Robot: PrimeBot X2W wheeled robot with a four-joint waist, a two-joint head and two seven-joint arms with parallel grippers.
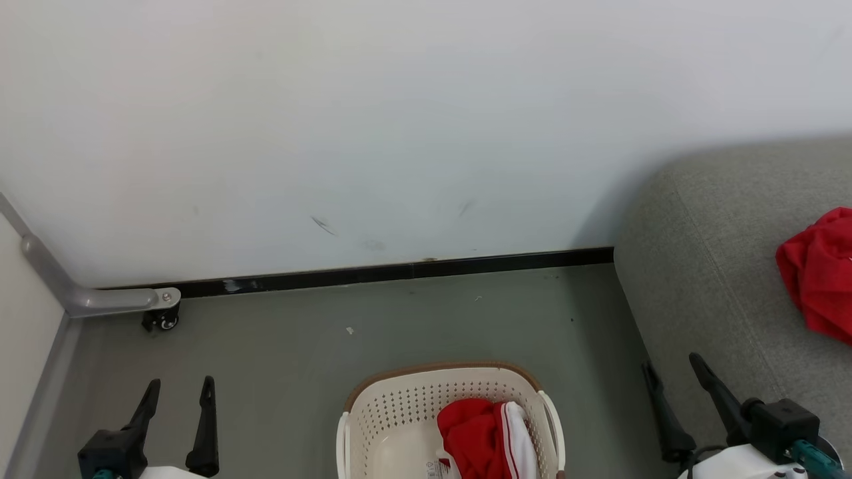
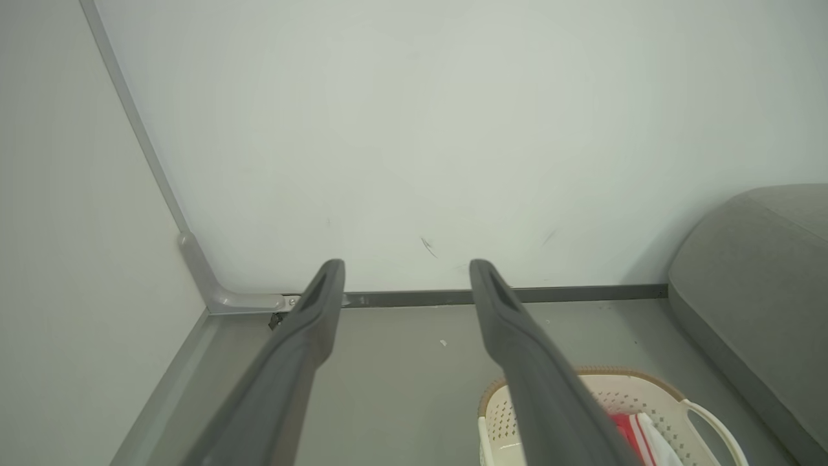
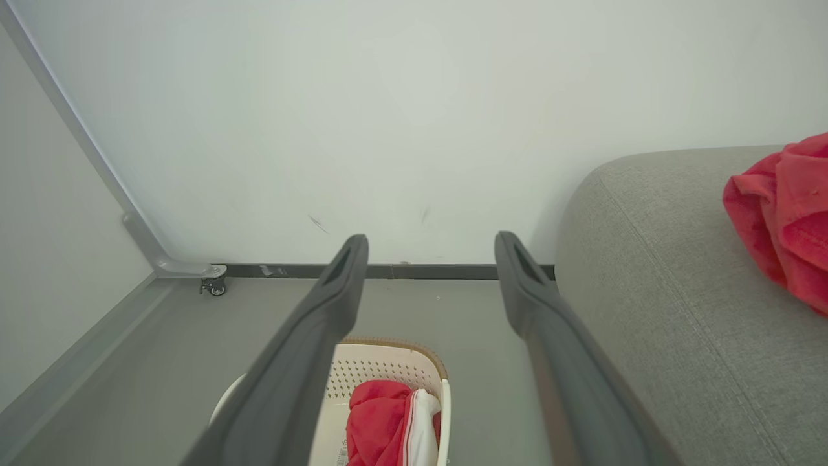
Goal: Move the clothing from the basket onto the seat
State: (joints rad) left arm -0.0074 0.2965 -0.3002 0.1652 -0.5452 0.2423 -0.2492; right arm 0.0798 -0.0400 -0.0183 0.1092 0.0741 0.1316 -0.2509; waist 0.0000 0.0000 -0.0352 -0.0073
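The cream perforated basket point(image 1: 393, 416) with a brown rim stands on the grey floor at the bottom centre. Inside it lies red clothing with a white striped panel point(image 1: 489, 436). A second red garment point(image 1: 822, 273) lies on the grey seat point(image 1: 705, 266) at the right. My left gripper point(image 1: 178, 392) hovers open at the lower left, apart from the basket. My right gripper point(image 1: 672, 372) is open at the lower right, beside the seat's front edge. The basket point(image 3: 388, 378) and its clothing point(image 3: 381, 421) sit below my right gripper point(image 3: 430, 249) in the right wrist view. Both grippers hold nothing.
A white wall with a black baseboard point(image 1: 399, 271) runs behind the floor. A grey partition frame with a small caster point(image 1: 162, 320) stands in the left corner. Open floor lies between the basket and the wall.
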